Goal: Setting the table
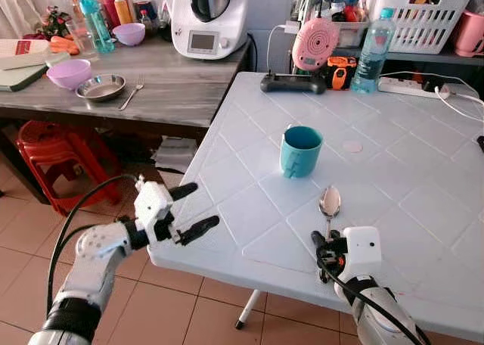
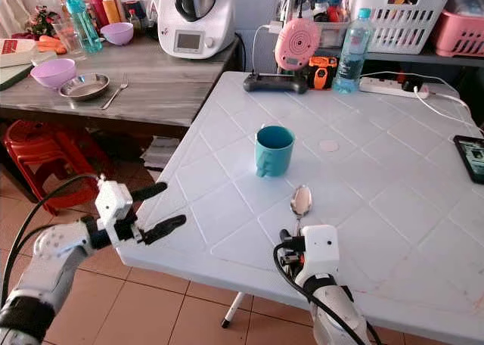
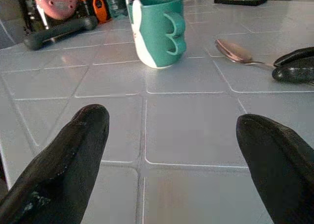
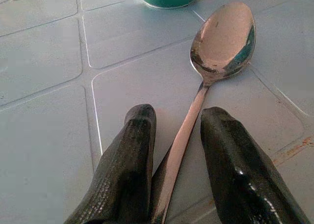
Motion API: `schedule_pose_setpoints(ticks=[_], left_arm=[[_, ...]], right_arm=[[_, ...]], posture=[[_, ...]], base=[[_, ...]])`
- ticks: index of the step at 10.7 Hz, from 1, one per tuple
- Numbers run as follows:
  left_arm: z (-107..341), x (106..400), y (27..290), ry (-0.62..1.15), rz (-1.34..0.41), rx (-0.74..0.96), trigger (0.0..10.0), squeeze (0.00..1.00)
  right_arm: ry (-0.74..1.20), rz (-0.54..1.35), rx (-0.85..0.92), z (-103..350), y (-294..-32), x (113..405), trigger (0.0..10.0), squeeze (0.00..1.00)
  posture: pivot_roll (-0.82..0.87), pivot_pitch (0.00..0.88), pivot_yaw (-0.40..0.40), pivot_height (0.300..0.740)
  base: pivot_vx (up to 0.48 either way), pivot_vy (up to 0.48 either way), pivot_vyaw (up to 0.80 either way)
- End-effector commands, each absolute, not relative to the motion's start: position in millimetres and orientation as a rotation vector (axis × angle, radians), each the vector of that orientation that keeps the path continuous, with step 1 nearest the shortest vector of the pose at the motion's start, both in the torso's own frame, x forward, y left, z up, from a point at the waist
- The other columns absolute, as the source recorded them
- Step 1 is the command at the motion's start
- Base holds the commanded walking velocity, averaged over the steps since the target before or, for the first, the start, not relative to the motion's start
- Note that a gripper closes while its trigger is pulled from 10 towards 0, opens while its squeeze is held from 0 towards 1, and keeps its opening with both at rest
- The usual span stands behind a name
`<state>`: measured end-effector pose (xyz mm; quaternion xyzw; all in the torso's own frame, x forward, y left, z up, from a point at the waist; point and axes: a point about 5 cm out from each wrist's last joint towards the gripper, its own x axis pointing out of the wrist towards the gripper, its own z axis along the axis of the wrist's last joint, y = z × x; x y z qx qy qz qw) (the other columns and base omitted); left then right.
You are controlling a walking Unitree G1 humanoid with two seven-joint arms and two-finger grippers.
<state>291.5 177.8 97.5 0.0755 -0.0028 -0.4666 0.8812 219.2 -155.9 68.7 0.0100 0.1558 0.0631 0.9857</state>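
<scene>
Silver arms are seen at the lower left and lower right, each ended by a white block, black-fingered hand (image 1: pixel 184 209) and looping black cable.

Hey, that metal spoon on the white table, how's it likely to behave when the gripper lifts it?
The spoon looks polished, so probably slippery between the right gripper fingers. It seems rigid metal, unlikely to bend. Gripped near the handle end, its bowl may droop.
</scene>
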Motion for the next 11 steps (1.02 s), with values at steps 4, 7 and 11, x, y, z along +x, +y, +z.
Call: schedule_pose_setpoints(ticks=[4, 7, 11], left_arm=[[95, 289, 171, 0.002, -1.029, 0.135, 10.0, 0.0], [96, 291, 171, -0.002, -1.024, 0.129, 10.0, 0.0], [96, 290, 170, 0.011, -1.042, 0.128, 10.0, 0.0]], right_arm=[[0.388, 0.032, 0.011, 60, -181, 224, 10.0, 0.0], [0.39, 0.047, 0.023, 60, -185, 228, 10.0, 1.0], [0.444, 0.08, 0.044, 53, -183, 236, 0.0, 0.0]], posture=[[-0.03, 0.032, 0.066, 0.74], [-0.03, 0.027, 0.063, 0.74], [-0.02, 0.033, 0.071, 0.74]], base=[[0.0, 0.0, 0.0], [0.0, 0.0, 0.0], [0.0, 0.0, 0.0]])
